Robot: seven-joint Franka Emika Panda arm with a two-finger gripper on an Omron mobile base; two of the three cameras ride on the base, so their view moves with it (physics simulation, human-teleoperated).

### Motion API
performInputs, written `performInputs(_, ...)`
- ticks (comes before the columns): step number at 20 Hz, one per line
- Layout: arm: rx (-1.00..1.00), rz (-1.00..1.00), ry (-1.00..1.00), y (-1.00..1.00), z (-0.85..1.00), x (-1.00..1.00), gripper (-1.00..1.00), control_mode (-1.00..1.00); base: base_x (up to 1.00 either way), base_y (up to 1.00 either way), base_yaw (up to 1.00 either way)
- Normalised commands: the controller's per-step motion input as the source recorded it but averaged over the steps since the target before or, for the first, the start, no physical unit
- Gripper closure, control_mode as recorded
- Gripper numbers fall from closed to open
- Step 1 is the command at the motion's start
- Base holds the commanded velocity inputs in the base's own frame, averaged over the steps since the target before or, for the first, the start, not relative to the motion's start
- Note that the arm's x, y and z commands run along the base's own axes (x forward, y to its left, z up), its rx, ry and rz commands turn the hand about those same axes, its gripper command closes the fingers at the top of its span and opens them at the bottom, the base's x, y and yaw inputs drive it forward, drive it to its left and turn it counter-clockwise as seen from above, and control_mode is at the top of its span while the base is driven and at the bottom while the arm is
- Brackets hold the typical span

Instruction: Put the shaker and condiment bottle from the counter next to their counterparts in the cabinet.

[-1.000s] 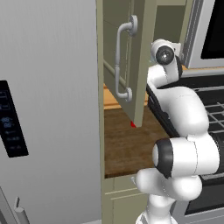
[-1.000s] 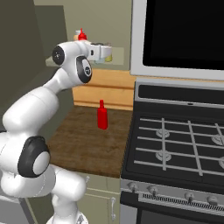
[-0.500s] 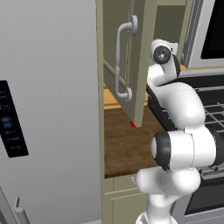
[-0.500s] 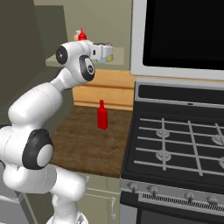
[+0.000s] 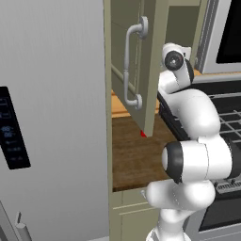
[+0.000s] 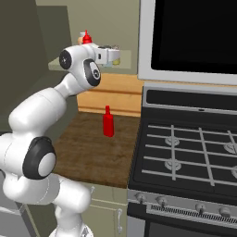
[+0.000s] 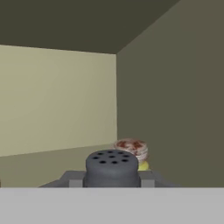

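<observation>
The gripper [image 7: 112,183] clamps the shaker [image 7: 112,168]; only its holed cap shows. Just beyond sits a half-hidden jar [image 7: 132,152], contents unclear.

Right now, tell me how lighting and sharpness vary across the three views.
Left base view: evenly lit, crisp, fridge flat grey with no glare. Right base view: cabinet interior dim, counter brighter, red bottle sharp. Hand view: soft and murky; the shaker cap up close looks slightly blurred, the side wall darker than the back wall.
</observation>
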Motion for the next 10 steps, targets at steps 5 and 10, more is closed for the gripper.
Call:
performInputs(5, 0.0, 0.0, -0.02, 0.0, -0.02, 0.0, -1.0, -1.0, 0.0, 0.0, 0.0)
performInputs(10, 0.0, 0.0, -0.01, 0.0, 0.0, 0.0, -1.0, -1.0, 0.0, 0.0, 0.0)
